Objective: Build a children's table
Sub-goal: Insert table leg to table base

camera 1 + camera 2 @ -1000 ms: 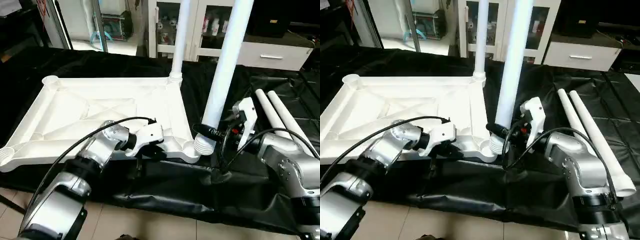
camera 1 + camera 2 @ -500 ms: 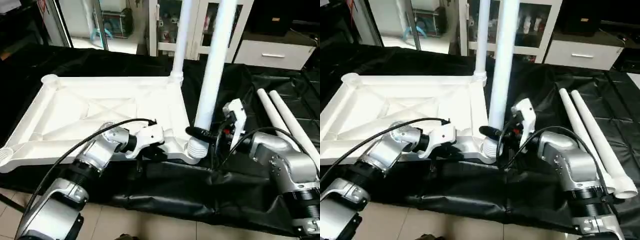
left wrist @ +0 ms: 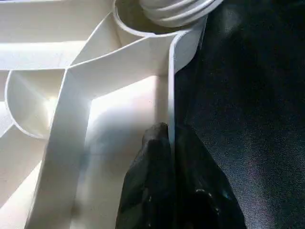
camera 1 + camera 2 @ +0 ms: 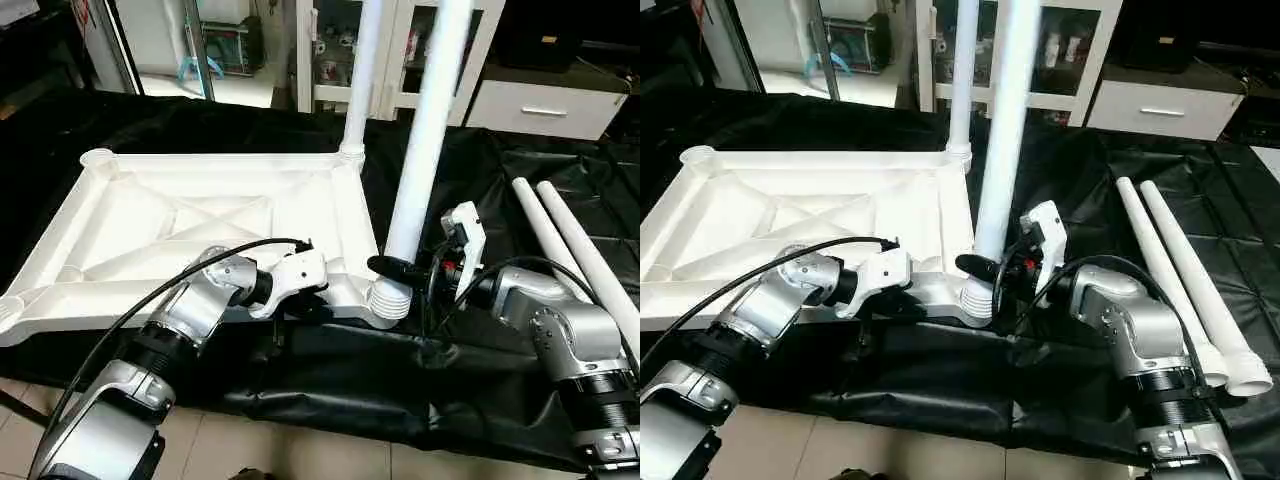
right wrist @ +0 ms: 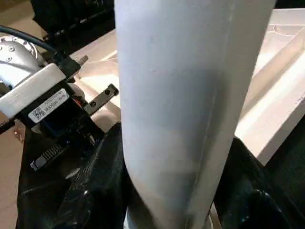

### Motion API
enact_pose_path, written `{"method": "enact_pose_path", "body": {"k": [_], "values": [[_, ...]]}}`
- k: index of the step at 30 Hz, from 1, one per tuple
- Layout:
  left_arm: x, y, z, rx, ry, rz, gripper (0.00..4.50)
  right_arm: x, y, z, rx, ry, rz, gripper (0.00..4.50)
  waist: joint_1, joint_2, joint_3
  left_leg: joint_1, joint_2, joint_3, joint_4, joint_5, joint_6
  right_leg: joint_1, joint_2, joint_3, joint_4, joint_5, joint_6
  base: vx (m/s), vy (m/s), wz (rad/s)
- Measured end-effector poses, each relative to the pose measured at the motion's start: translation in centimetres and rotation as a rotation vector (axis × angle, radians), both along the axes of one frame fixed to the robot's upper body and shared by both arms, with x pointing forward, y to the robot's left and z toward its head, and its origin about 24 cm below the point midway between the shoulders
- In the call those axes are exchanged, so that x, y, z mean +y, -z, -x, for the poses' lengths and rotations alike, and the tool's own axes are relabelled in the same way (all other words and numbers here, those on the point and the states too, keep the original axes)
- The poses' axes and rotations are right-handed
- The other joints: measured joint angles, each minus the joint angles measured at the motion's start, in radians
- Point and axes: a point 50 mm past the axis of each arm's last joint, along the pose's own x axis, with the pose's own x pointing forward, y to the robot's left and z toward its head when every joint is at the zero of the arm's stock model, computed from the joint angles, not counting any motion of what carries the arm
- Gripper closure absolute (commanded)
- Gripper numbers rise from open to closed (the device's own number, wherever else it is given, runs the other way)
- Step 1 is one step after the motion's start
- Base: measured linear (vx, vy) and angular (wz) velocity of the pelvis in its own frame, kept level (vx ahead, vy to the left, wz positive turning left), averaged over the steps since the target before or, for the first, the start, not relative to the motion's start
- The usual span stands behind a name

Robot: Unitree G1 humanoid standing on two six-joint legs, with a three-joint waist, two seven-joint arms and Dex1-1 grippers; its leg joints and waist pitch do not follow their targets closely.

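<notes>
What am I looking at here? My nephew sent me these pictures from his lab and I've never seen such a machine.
It is a humanoid robot with two silver arms, building a children's table. The two wide pictures come from cameras in its head, looking down over its forearms; the two close-ups come from cameras on its wrists.

On the black-draped work table lies the white tabletop, upside down with its ribs showing. One leg already stands in the far corner socket. The right gripper holds a second leg upright, its ribbed end at the near corner socket. The left gripper pinches the tabletop's near edge; its wrist picture shows one black finger on each side of the rim. Two spare legs lie on the cloth to the robot's right.
</notes>
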Motion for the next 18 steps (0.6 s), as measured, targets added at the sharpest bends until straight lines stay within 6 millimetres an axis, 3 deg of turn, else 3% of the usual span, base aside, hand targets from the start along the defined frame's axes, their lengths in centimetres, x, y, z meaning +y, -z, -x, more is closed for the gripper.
{"method": "enact_pose_path", "body": {"k": [18], "values": [[-0.1,0.0,-0.2,-0.003,-0.001,0.003,4.50,-0.7,1.9,0.2,0.005,0.162,-0.133,2.65,0.002,0.001,-0.001,0.000,0.000,0.000,0.000,0.000,0.000,0.000,0.000,0.000,0.000,0.000,0.000,0.000,0.000,0.00]]}}
